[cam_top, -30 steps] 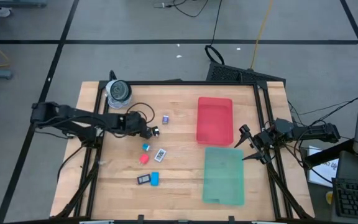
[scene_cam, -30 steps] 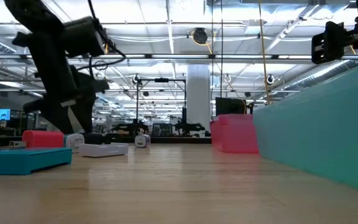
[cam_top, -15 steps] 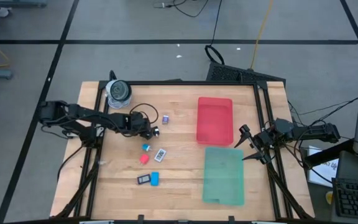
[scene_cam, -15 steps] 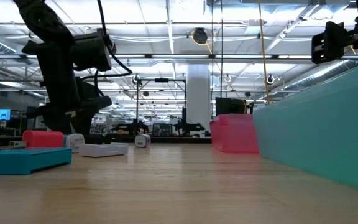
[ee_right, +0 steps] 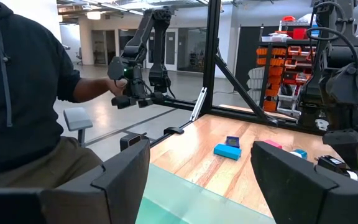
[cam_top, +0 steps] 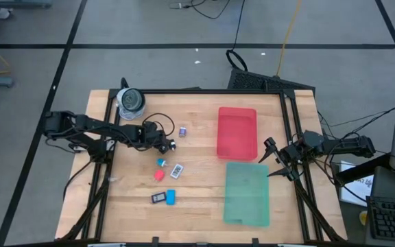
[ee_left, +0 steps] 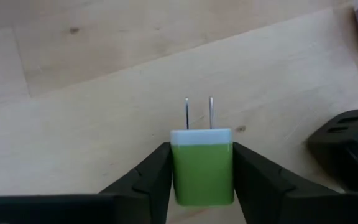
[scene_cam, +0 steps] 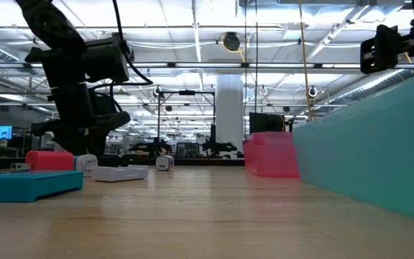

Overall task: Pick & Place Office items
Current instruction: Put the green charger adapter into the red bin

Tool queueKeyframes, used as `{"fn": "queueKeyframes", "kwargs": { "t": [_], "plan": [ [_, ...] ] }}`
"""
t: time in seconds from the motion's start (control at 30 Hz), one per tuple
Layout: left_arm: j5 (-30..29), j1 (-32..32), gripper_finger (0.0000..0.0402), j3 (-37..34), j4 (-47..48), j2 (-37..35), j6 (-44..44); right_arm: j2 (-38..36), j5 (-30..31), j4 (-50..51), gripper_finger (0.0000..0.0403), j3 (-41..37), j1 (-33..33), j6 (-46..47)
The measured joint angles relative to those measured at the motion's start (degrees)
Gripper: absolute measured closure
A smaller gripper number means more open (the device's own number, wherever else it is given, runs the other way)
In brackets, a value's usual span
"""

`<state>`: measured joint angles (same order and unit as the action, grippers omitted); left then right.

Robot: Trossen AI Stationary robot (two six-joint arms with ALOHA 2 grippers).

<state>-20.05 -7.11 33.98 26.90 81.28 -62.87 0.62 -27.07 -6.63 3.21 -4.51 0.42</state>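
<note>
My left gripper [cam_top: 164, 145] is over the table's left half, shut on a green charger plug [ee_left: 202, 171] with a white face and two metal prongs. A black block [ee_left: 347, 146] lies just beside it. Loose on the wood are a purple bit [cam_top: 182, 131], a blue bit [cam_top: 161, 162], a white labelled tag [cam_top: 177, 170], a pink piece [cam_top: 159, 175], a dark block [cam_top: 158, 198] and a blue bar [cam_top: 171, 197]. My right gripper [cam_top: 271, 158] waits open at the table's right edge, touching nothing. My left gripper pinches the green plug by its two opposite side faces [ee_left: 179, 177], one finger [ee_left: 151, 177] on each side. It comes from the table's left, and the prongs [ee_left: 198, 113] point away from the gripper. Whether the plug rests on the wood or is lifted, I cannot tell.
A red tray [cam_top: 237, 132] lies right of centre toward the far edge, with a green tray [cam_top: 246, 192] nearer in front of it. A grey roll [cam_top: 130, 101] stands at the far left corner. A person in a dark hoodie [ee_right: 17, 93] sits beside the table.
My left arm has shifted a little toward the table's right and down, then held still. The small items on the wood lie where they were.
</note>
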Motion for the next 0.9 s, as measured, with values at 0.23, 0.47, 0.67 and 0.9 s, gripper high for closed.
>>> {"fn": "queueKeyframes", "kwargs": {
  "t": [0.23,0.47,0.67,0.9],
  "plan": [
    [-1.52,0.00,0.0236,0.00,-0.01,0.00,0.15,0.00,0.00,0.00,0.0135,0.01,0.02,0.00],
    [-2.16,0.00,0.0254,0.00,-0.01,0.00,0.13,0.00,0.00,0.00,0.0135,-0.01,0.01,0.01],
    [-0.93,0.00,0.0246,0.00,-0.04,-0.02,0.13,0.00,0.00,0.00,0.0135,0.00,0.01,0.00],
    [2.31,0.00,0.0235,-0.02,0.15,0.37,0.07,0.00,0.00,0.01,0.0135,0.02,0.02,-0.02]
  ]
}}
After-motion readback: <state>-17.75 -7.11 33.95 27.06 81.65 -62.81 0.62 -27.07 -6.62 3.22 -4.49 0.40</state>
